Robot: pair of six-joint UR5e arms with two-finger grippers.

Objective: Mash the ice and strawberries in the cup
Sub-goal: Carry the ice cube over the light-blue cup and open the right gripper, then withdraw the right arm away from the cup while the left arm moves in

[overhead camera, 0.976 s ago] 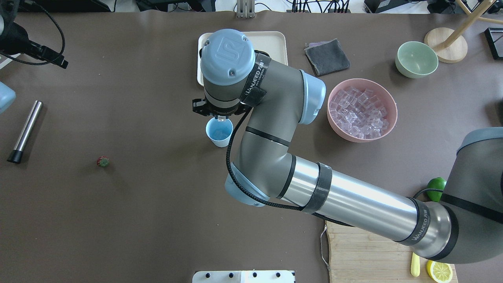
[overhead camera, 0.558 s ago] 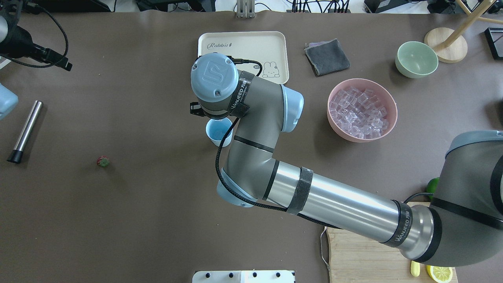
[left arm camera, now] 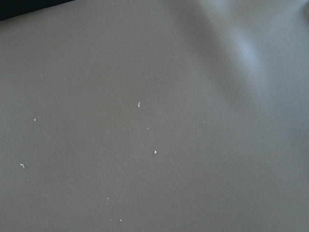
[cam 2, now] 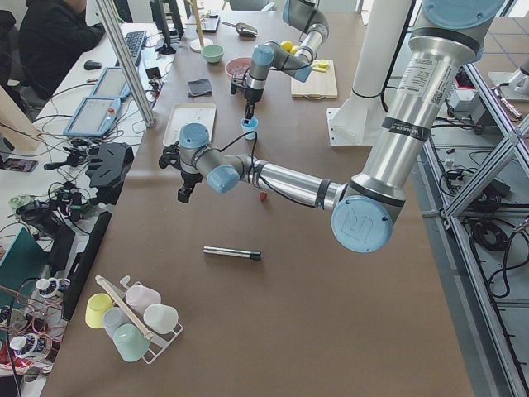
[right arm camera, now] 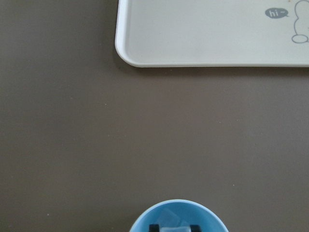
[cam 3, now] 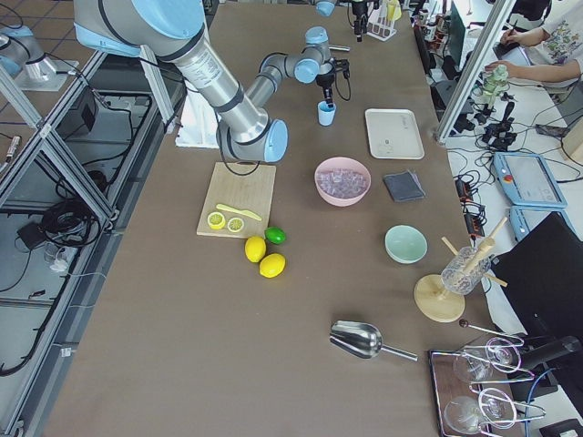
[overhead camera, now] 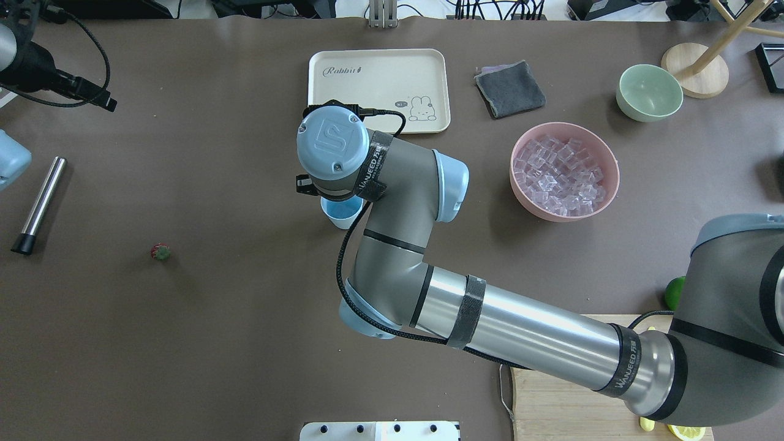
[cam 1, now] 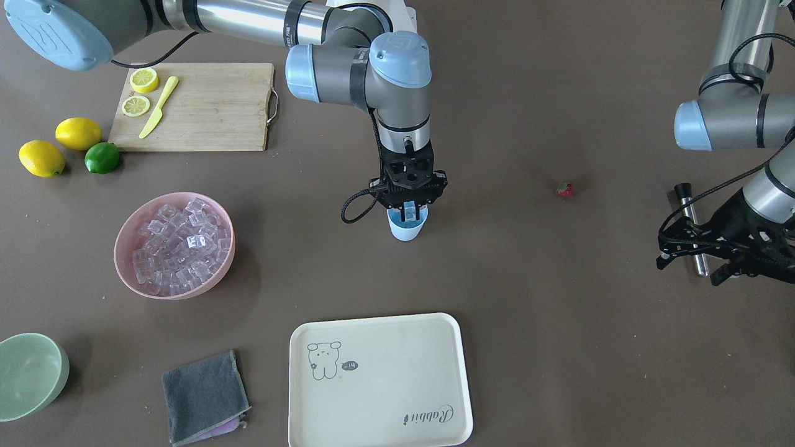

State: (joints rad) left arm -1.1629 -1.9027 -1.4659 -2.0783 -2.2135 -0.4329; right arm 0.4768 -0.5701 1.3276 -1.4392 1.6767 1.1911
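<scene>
The light blue cup (cam 1: 407,231) (overhead camera: 339,214) stands at mid-table, below the cream tray. My right gripper (cam 1: 408,212) points straight down into its mouth, shut on a clear ice cube (right arm camera: 175,226) held between the black fingertips just inside the rim of the cup (right arm camera: 178,212). More ice (cam 1: 177,243) (overhead camera: 563,171) fills the pink bowl. The small red strawberry (cam 1: 564,189) (overhead camera: 160,252) lies alone on the mat, far from the cup. My left gripper (cam 1: 692,267) hovers open beyond the steel muddler (cam 1: 690,230), holding nothing.
A cream tray (overhead camera: 378,61), a grey cloth (overhead camera: 509,89) and a pale green bowl (overhead camera: 649,92) sit along the far side. The pink bowl (overhead camera: 606,190) is right of the cup. A cutting board (cam 1: 205,105) with lemon slices, two lemons and a lime (cam 1: 102,158) lie near the robot.
My right arm has come down and a little left, so its wrist now covers the far edge of the cup, with the ice cube lowered into the cup's mouth. The left arm shifted slightly.
</scene>
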